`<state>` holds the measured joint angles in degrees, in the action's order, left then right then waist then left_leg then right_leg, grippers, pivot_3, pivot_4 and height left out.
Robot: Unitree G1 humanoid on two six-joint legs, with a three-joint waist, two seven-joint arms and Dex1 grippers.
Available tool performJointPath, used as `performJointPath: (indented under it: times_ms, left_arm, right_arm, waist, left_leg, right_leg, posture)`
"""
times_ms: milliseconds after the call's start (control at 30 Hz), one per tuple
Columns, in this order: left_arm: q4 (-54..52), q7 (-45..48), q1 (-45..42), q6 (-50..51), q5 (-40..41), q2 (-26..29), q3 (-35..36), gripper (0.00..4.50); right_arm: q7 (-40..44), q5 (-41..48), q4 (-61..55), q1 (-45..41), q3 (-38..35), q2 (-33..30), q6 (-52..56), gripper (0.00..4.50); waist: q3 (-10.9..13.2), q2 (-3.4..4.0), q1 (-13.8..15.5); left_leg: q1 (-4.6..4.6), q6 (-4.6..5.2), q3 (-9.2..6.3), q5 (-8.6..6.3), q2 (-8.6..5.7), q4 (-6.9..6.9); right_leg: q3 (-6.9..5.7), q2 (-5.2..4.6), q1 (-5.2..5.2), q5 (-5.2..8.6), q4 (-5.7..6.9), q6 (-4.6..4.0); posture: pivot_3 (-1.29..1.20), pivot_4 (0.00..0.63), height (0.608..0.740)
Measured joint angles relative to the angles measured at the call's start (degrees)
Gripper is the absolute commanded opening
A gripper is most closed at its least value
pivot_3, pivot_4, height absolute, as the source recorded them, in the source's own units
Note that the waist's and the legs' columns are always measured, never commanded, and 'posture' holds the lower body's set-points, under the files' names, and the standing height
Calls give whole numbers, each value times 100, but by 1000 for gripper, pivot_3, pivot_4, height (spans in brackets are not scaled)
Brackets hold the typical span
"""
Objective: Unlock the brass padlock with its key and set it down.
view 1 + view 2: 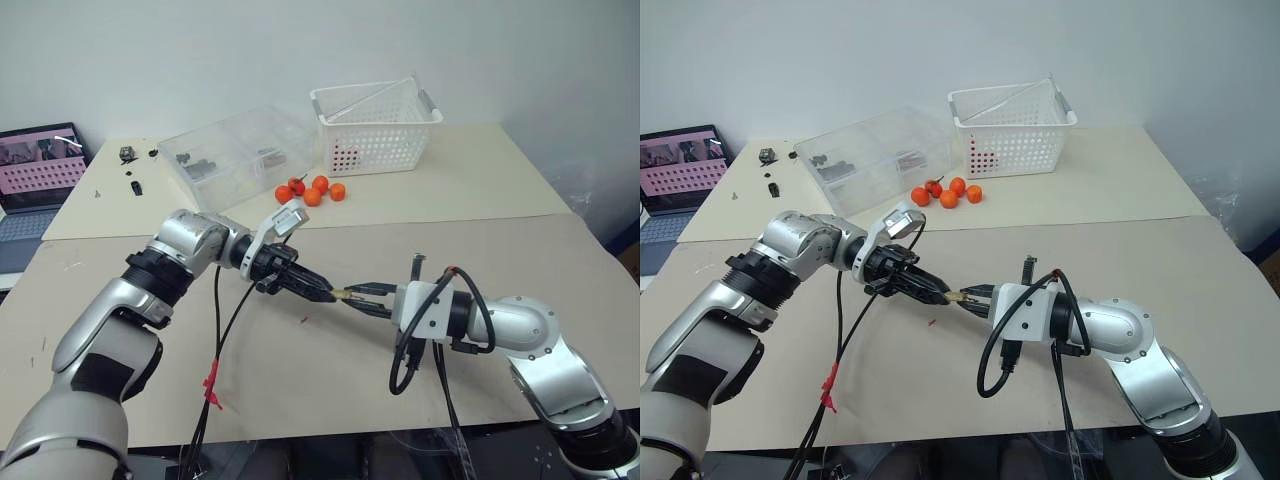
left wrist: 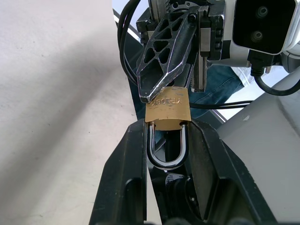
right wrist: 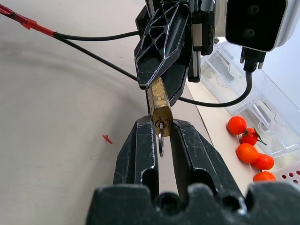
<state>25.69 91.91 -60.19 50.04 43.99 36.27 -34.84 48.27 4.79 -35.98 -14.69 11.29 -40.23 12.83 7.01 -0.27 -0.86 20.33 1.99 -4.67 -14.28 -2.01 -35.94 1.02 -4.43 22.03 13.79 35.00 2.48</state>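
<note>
Our left hand (image 1: 312, 289) clamps the small brass padlock (image 2: 167, 108) by its shackle; our right hand (image 3: 161, 140) pinches the thin silvery key (image 3: 161, 142) (already seated), so we twist gently without pulling it out

The padlock (image 2: 167, 108) hangs above the table (image 1: 480, 250) between the left gripper (image 1: 318, 292) and the right gripper (image 1: 362, 298), which meet tip to tip near the table's middle. The key (image 3: 161, 140) sits in the padlock's end, between the right gripper's fingers. Behind them lie the oranges (image 1: 312, 189), with a bin (image 1: 235, 152) behind and to their left and a basket (image 1: 376, 127) behind and to their right. A laptop (image 1: 38, 175) stands at the far left.
</note>
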Motion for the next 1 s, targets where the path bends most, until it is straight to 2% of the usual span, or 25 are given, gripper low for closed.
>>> performJointPath:
  times_ms: [367, 400, 433, 867, 900, 1000]
  left_arm:
    - [7, 2, 0, -13, 12, 10, 5, 807]
    - [8, 2, 0, -16, 12, 10, 5, 807]
    - [9, 4, 0, -16, 12, 11, 5, 807]
    - [26, 13, 0, -112, 11, 14, 7, 807]
    - [26, 13, 0, -112, 12, 16, 7, 1288]
    - [-2, 13, 9, -110, 13, 13, -23, 2260]
  right_arm:
    - [0, -9, 0, -15, 0, 23, 12, 454]
    - [1, -8, 0, -15, 0, 25, 15, 104]
    - [1, -7, 0, -16, 0, 27, 15, 32]
    - [3, -8, 1, -40, -2, 36, 36, 23]
    - [3, -8, 1, -40, -2, 37, 36, 23]
    - [-24, -4, 1, -86, -22, 75, 37, 23]
  waist:
    - [0, 0, 0]
    - [0, 0, 0]
    - [0, 0, -1]
    - [0, 0, -1]
    - [0, 0, -1]
    - [0, 0, -2]
  left_leg:
    - [0, 0, 0, 0, 0, 0]
    - [0, 0, 0, 0, 0, 0]
    - [0, 0, 0, 0, 0, 0]
    - [0, 0, 0, 0, 0, 0]
    - [0, 0, 0, 0, 0, 0]
    - [0, 0, 0, 0, 0, 0]
  right_leg:
    - [0, 0, 0, 0, 0, 0]
    - [0, 0, 0, 0, 0, 0]
    - [0, 0, 0, 0, 0, 0]
    - [0, 0, 0, 0, 0, 0]
    - [0, 0, 0, 0, 0, 0]
    - [1, 0, 0, 0, 1, -1]
  posture:
    - [0, 150, 740]
    - [0, 150, 740]
    - [0, 150, 740]
    - [0, 150, 740]
    - [0, 150, 740]
    - [0, 150, 740]
